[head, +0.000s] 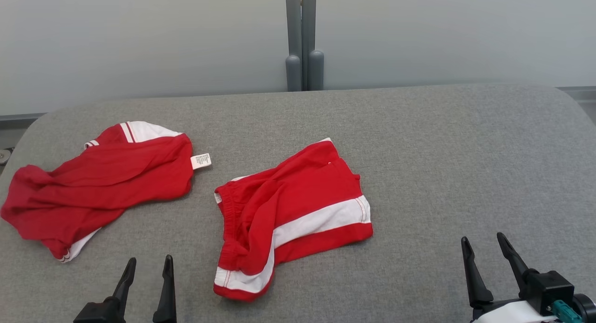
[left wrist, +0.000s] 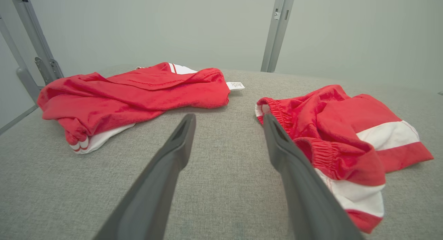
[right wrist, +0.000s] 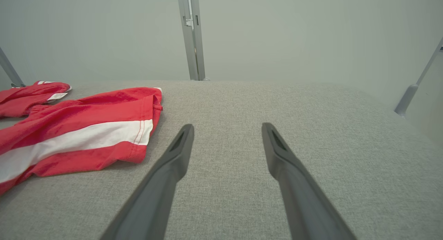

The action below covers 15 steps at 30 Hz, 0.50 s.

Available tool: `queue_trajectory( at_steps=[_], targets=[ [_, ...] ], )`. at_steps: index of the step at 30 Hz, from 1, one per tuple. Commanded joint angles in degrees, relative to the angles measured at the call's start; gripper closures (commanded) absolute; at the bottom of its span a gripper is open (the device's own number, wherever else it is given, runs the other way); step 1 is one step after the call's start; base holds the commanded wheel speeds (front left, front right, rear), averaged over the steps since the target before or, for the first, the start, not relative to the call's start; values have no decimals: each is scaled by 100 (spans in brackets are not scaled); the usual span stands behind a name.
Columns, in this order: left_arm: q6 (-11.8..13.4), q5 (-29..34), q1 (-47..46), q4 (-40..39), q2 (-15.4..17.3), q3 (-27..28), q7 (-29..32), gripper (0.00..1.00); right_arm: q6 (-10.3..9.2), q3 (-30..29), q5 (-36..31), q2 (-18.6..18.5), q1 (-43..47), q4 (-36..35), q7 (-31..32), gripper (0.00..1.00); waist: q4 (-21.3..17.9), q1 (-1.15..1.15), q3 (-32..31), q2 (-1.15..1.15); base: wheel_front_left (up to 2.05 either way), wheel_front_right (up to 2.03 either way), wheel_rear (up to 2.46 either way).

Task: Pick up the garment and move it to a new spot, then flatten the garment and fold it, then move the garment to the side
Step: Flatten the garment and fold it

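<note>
- On the grey surface (head: 442, 174), the red-and-white shorts (head: 298, 211) lie crumpled near the middle, well apart from the red top (head: 102, 183) at the left end.
- The left tool (head: 150, 259) and the right tool (head: 482, 237) both hover with fingers spread wide, holding nothing.
- The pick-up looks not yet begun, and the shorts seem the likelier target. Pinching the waistband and hem together should lift the cloth without dragging.
- The left wrist view shows the gathered waistband (left wrist: 322, 153) folded over. The right wrist view shows the stitched leg hem (right wrist: 142, 132) and the bare surface beside it.
</note>
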Motion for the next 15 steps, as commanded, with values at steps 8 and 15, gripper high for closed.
queue_trajectory(
  at_steps=[8, 15],
  targets=[
    [-23, -17, -99, -15, 61, -113, -18, 0, 0, 94, -8, -90, -111, -80, -20, 0, 21, 0, 9, 0, 0, 0, 0],
    [-24, 59, -193, -66, 126, -141, -18, 0, 0, 234, 97, -150, -251, -436, -20, 0, 45, 0, -6, 0, 0, 0, 0]
  ],
)
